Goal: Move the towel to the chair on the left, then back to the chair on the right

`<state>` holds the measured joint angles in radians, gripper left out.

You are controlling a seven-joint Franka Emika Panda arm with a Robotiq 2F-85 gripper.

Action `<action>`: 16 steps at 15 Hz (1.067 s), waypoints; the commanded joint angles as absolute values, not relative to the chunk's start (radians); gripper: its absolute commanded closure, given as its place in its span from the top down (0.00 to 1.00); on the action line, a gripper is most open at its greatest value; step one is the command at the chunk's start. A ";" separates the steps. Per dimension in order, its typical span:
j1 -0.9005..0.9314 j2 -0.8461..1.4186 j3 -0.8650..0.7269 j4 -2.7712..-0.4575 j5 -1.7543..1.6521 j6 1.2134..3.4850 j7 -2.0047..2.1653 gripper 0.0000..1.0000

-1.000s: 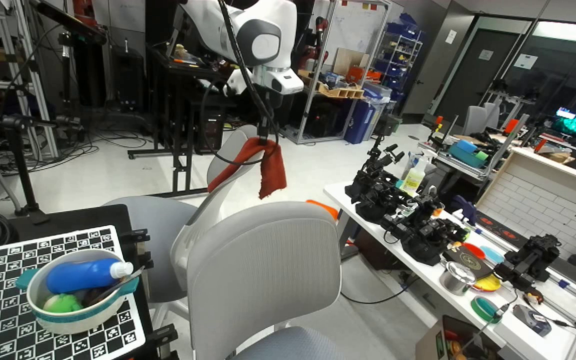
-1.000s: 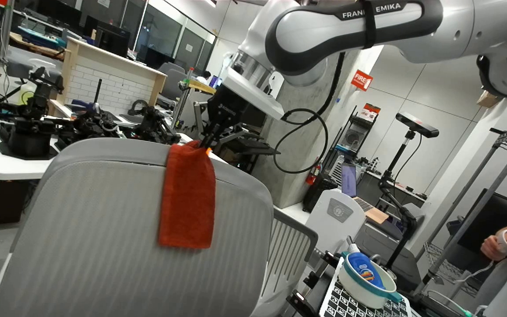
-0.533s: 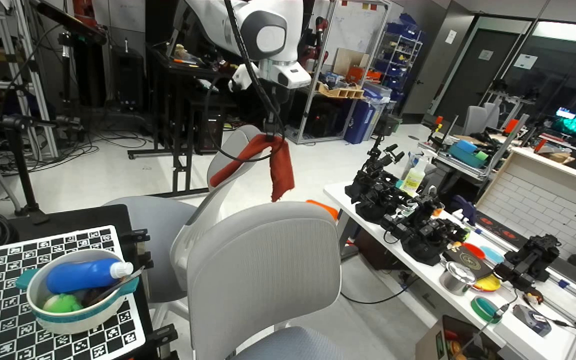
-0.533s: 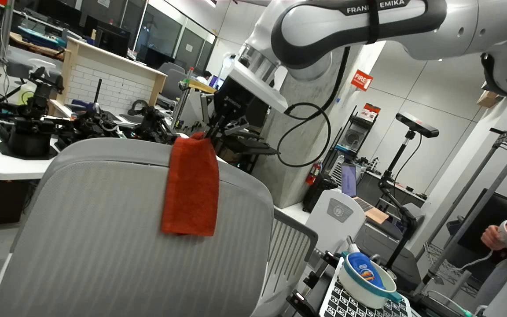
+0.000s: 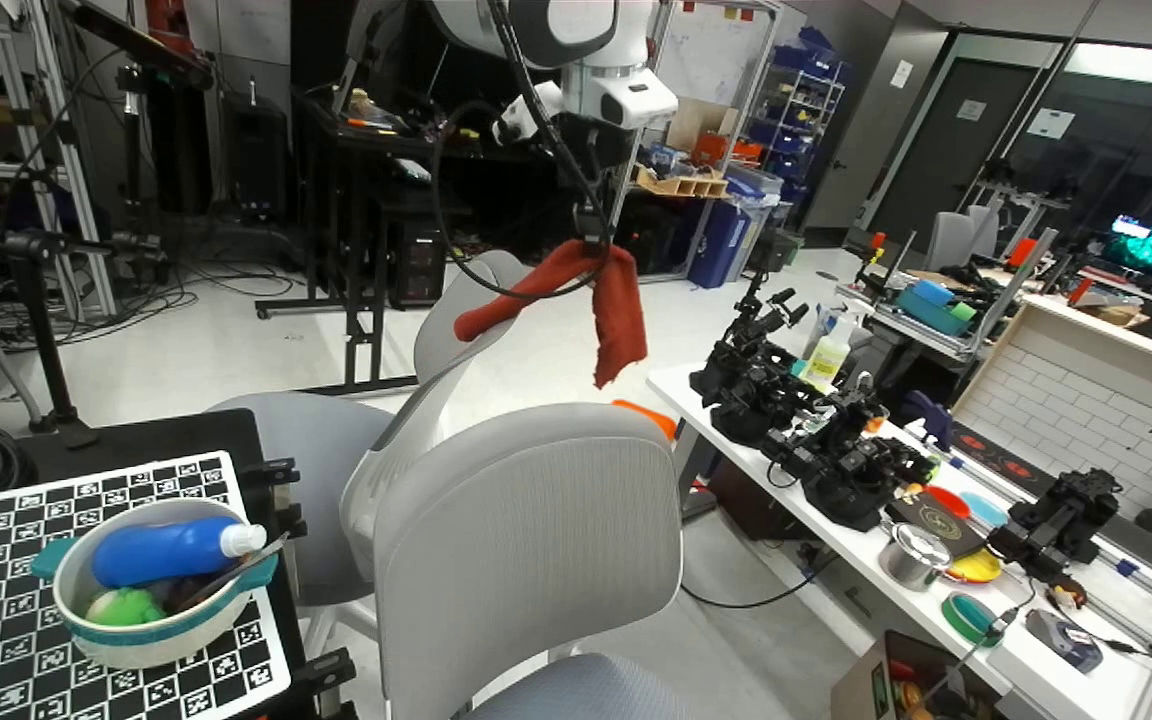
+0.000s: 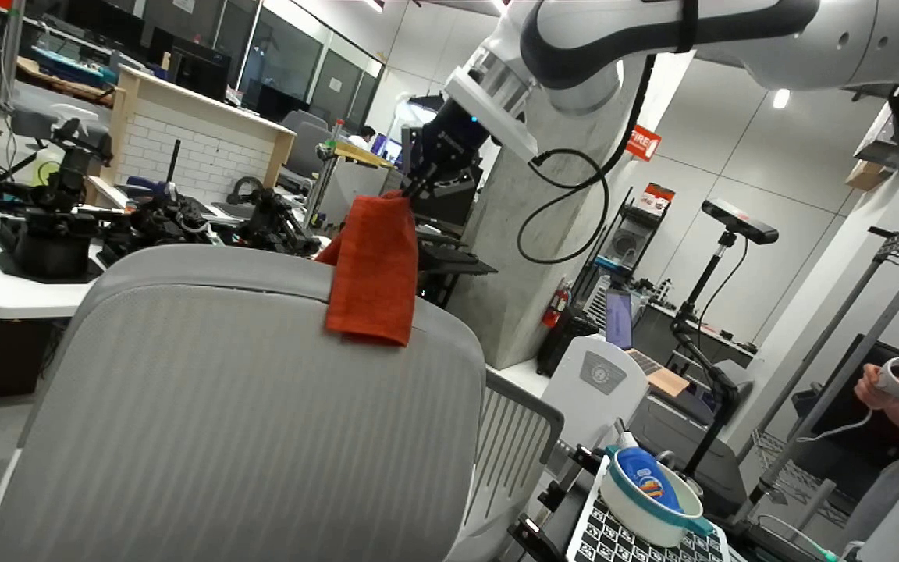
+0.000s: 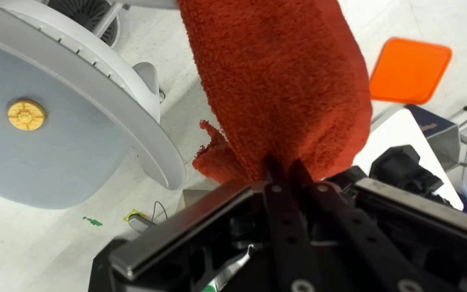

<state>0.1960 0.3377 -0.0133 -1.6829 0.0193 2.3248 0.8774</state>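
Note:
The red towel (image 5: 618, 310) is pinched near its middle by my gripper (image 5: 591, 243); towel (image 6: 375, 269) and gripper (image 6: 409, 192) also show in an exterior view. One end hangs free; the other still lies over the top of a grey chair's backrest (image 6: 246, 390). That chair stands farther back in an exterior view (image 5: 401, 460), with a second grey chair (image 5: 536, 530) in front of it. In the wrist view the gripper fingers (image 7: 285, 166) are closed on the towel (image 7: 274, 81), which hides the fingertips. A chair (image 7: 108, 93) shows at left there.
A white table (image 5: 786, 500) with black robot arms stands beside the chairs. A black cart with a checkered board (image 5: 16, 600) carries a pot (image 5: 146, 640) holding a blue bottle (image 5: 166, 552). A yellow disc (image 7: 26, 115) lies on a chair seat. An orange square (image 7: 411, 71) lies on the floor.
My gripper has risen with the towel and moved rightward in both exterior views. The towel has lifted off much of the backrest; its lower edge there is higher.

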 commanded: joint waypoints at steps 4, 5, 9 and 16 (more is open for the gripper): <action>0.113 0.176 -0.059 -1.758 0.008 2.301 0.941 0.02; 0.100 0.165 -0.062 -1.764 0.009 2.300 0.948 0.02; 0.056 0.143 -0.065 -1.768 0.023 2.296 0.968 0.02; 0.055 0.156 -0.050 -1.775 0.011 2.307 1.040 0.02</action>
